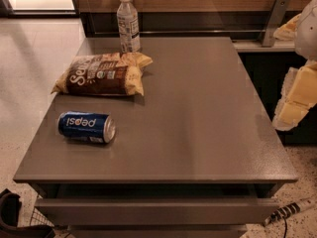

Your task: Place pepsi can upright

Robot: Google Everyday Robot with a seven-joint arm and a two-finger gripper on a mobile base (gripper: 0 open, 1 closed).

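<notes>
The pepsi can (86,127) is dark blue with white lettering. It lies on its side near the front left of the grey table (198,113), with its silver end facing right. My gripper (296,99) shows as a white and yellowish shape at the right edge of the view. It hangs beside the table's right side, far from the can and holding nothing that I can see.
A brown and yellow chip bag (103,74) lies behind the can. A clear water bottle (128,23) stands upright at the back left. A wooden wall panel and a ledge run behind the table. The floor lies to the left.
</notes>
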